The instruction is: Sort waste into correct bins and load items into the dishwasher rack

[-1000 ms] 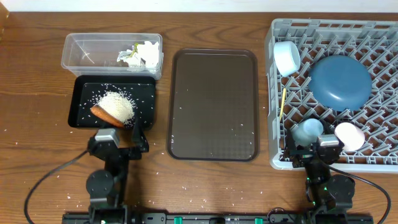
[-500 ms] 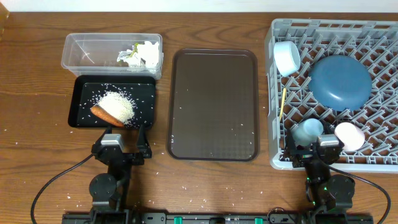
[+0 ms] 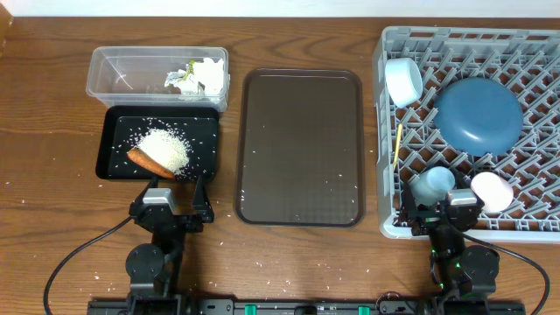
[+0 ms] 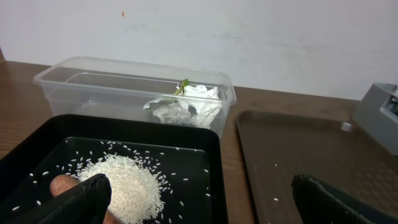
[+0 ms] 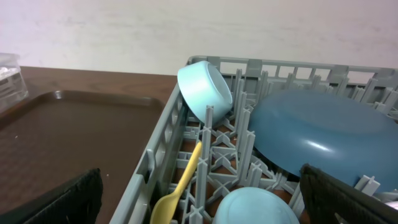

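The clear tub (image 3: 122, 72) holds crumpled white paper scraps (image 3: 198, 74). The black tray (image 3: 118, 131) holds a rice pile (image 3: 164, 147) and the orange-brown food piece (image 3: 145, 164). The grey rack (image 3: 534, 61) holds the white bowl (image 3: 403, 80), dark blue plate (image 3: 479, 115), yellow spoon (image 3: 399, 144), light blue cup (image 3: 433, 184) and pale pink cup (image 3: 492, 191). My left gripper (image 3: 171, 199) is open and empty at the black tray's near edge (image 4: 199, 205). My right gripper (image 3: 442, 208) is open and empty over the rack's near edge (image 5: 202, 205), just in front of the light blue cup (image 5: 252, 208) and the spoon (image 5: 180, 186).
The flat brown serving tray (image 3: 300, 147) lies between the bins and the rack, with a few rice grains on it. Loose rice grains dot the wooden table (image 3: 52, 201) near the left arm. Both arm bases stand at the front edge.
My left gripper drew back from over the black tray's near edge toward the front, then stopped. The right arm and all objects stayed still.
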